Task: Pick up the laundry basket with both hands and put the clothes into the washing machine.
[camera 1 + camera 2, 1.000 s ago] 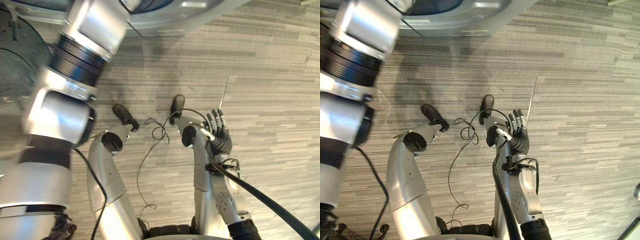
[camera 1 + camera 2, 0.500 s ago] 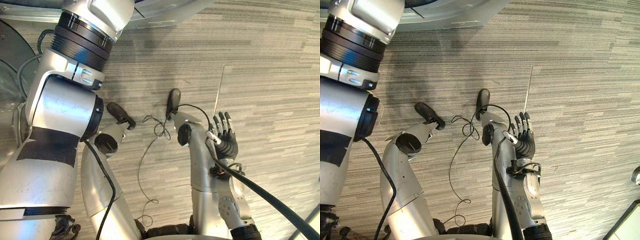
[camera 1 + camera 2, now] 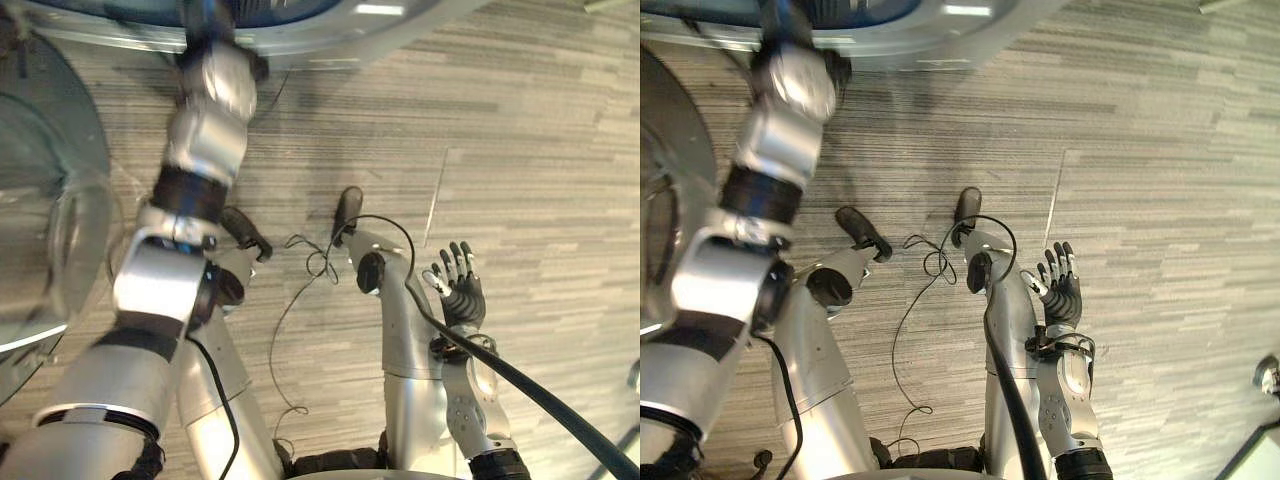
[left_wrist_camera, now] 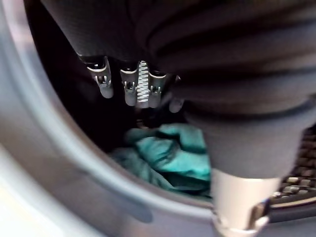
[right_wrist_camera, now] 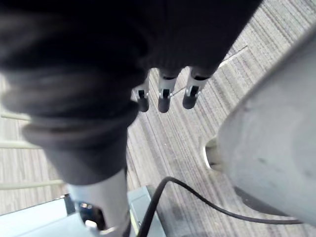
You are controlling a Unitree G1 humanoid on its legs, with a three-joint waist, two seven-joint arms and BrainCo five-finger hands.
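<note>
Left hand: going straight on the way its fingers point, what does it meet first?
Probably the teal clothes lying in the washing machine drum, just beyond the left hand; depth is unclear.

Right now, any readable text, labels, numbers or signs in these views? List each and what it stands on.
None can be read.
On the washing machine rim: no print shows.
On the teal clothes in the drum: no tag or label shows.
On the left hand and right hand: no legible marking.
On the striped floor: no sign or number.
</note>
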